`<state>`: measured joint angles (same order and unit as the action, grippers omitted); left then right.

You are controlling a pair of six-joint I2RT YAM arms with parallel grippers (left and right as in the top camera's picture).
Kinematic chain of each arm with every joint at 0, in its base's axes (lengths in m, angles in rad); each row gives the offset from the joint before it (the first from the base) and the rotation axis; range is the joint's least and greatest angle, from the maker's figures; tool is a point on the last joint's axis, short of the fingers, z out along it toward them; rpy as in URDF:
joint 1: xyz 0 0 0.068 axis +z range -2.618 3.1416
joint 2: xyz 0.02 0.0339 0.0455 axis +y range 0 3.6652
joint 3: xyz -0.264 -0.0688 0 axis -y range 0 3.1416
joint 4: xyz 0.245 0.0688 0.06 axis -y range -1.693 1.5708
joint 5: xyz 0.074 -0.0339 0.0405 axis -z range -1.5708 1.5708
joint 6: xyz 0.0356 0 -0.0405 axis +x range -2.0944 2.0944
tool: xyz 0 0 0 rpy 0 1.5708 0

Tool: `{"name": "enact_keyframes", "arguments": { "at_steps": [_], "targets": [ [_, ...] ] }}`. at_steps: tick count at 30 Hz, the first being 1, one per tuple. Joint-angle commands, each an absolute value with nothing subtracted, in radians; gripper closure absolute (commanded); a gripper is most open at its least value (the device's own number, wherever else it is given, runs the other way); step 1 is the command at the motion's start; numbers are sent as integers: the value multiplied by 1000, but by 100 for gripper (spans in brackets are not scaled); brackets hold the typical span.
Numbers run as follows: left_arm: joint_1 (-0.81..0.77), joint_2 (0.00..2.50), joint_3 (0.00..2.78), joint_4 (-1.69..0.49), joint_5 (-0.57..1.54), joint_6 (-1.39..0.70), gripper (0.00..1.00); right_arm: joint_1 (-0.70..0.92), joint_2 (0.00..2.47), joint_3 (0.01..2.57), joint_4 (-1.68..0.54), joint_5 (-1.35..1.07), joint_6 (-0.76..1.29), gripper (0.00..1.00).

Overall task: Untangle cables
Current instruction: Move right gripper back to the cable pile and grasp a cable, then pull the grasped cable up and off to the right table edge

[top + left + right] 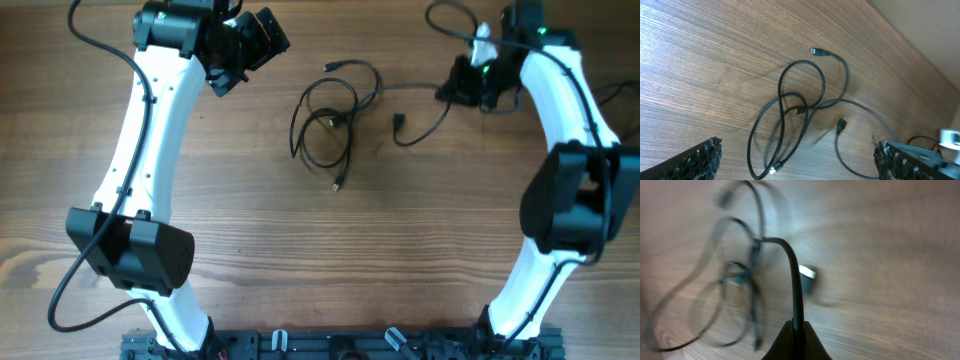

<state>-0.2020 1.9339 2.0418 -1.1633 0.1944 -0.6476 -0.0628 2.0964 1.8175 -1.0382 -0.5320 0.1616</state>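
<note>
Thin black cables [330, 115] lie looped and crossed at the table's upper middle; they also show in the left wrist view [795, 107]. One light plug tip [773, 170] lies at the loop's lower end. One cable [420, 95] runs right from the loops to my right gripper [462, 88]. My right gripper [797, 330] is shut on that cable [792, 275], which rises from between its fingers; the view is blurred. My left gripper [250, 40] is open and empty, raised to the left of the loops, its fingertips wide apart [795, 160].
The wooden table [320, 250] carries the cables. The two white arms stand at either side, with thicker black robot wires near each wrist [445, 20]. A black rail [340, 345] runs along the front edge.
</note>
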Motion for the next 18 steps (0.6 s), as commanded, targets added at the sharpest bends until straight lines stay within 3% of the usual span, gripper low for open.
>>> {"name": "enact_keyframes", "arguments": {
  "at_steps": [1,10,18],
  "targets": [
    [-205,1934,2046,-1163,189,-632,0,-21,1913,1943,-1012,-586,130,95],
    [-205,1934,2046,-1160,189,-632,0,89,1711,1998,-744,-683,240,95],
    [-205,1934,2046,-1161,188,-632,0,99,1645,1998,-697,-606,296,95]
  ]
}}
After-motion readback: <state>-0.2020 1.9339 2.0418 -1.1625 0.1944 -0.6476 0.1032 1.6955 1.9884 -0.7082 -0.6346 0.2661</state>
